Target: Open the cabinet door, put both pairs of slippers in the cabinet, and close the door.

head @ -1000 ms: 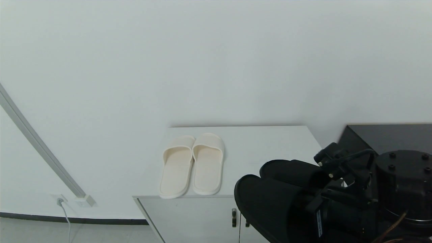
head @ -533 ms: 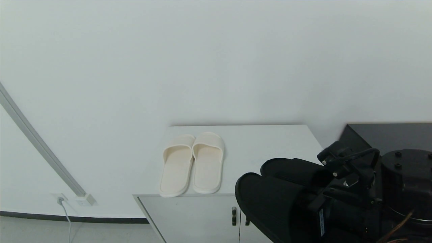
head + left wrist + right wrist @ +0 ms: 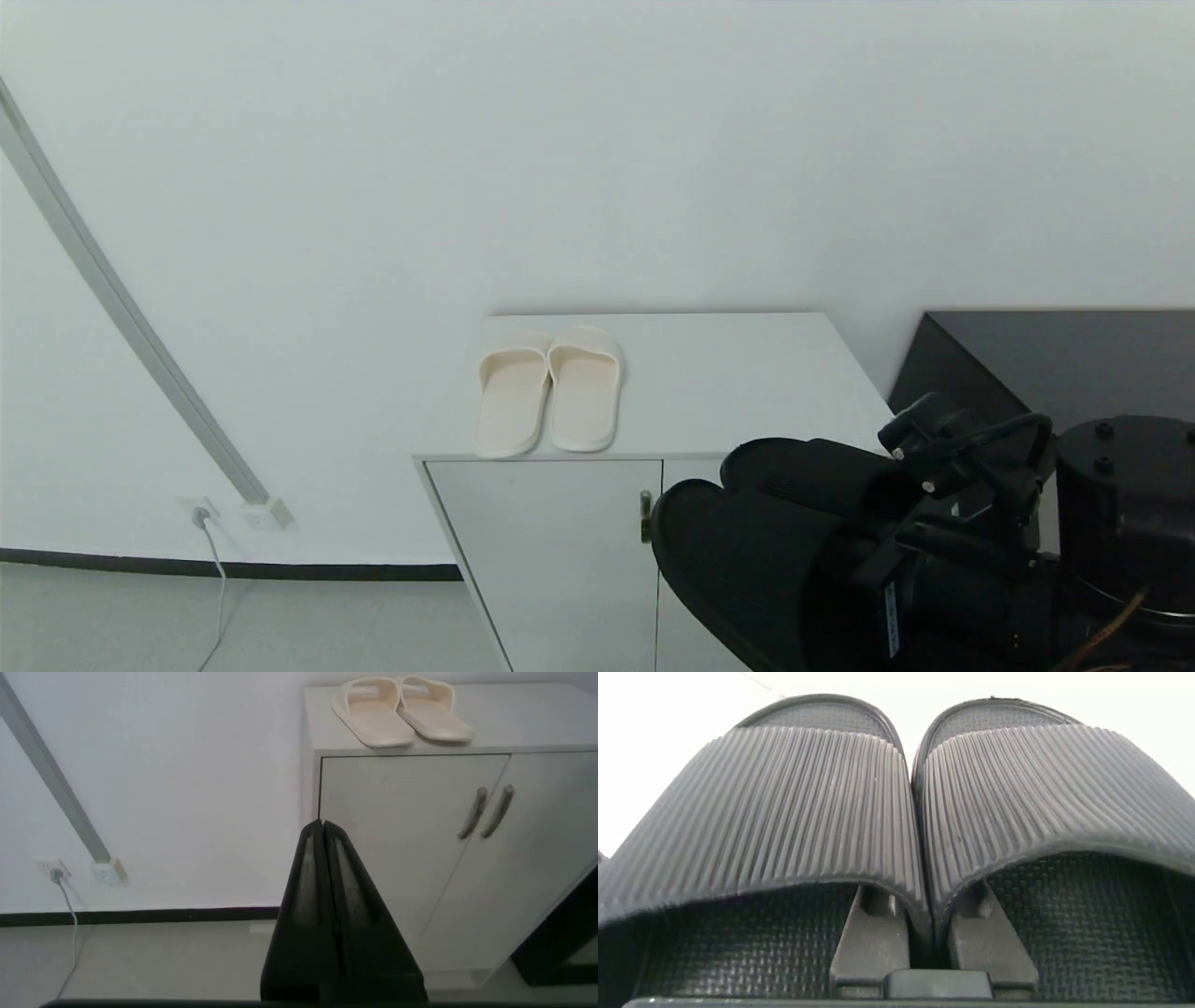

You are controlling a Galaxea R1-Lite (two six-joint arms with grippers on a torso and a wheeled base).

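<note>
A plain white wall [image 3: 597, 140] is seen behind everything, crossed on the left by a slanting grey cable duct [image 3: 121, 299]. Against the wall a white two-door cabinet [image 3: 728, 373] is stood, with both flat white doors [image 3: 560, 560] shut and their two dark upright handles [image 3: 486, 812] just beside each other at the middle seam. A low black piece of furniture [image 3: 1055, 359] is set to the cabinet's right. A pair of black ribbed rubber slippers [image 3: 766, 532] is held in the air in front of the cabinet's right half, well apart from the other pair. The two are kept side by side by the right gripper [image 3: 924, 924]: one black finger [image 3: 868, 947] is slid under each strap, and the slippers' touching inner walls are pinched between them. A pair of cream open-toe slippers [image 3: 549, 390] is laid side by side on the left part of the cabinet top, heels at the front edge and straps towards the wall. The left gripper [image 3: 322, 831] is held low before the cabinet's left side, its two fingers pressed flat together with nothing between them. A white wall socket [image 3: 201, 511] with a pale cable [image 3: 219, 579] is seen near the floor.
</note>
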